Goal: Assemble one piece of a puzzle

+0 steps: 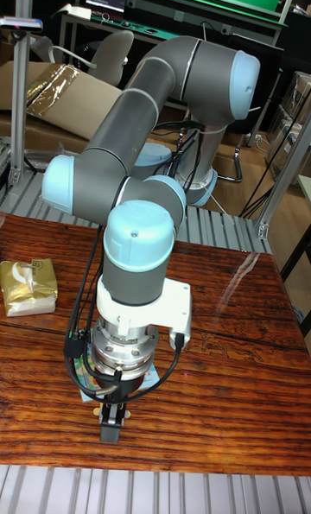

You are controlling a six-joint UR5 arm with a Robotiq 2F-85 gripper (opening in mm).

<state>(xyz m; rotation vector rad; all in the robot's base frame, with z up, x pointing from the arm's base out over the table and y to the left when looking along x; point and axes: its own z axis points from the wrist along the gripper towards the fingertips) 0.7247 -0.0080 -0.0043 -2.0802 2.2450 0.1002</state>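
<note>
My gripper [111, 423] points straight down near the front edge of the wooden table [225, 350]. Its dark fingers [110, 430] stand close together, and something small and light brown sticks out to the left and right of them, perhaps a puzzle piece; I cannot tell for sure. Under the wrist, a colourful puzzle board [86, 382] with blue-green edges peeks out at the left and right of the gripper. Most of the board is hidden by the arm and wrist.
A gold and white packet [28, 286] lies at the table's left edge. A black cable [82, 307] hangs along the arm's left side. Behind the table are a metal grating, chairs and cardboard.
</note>
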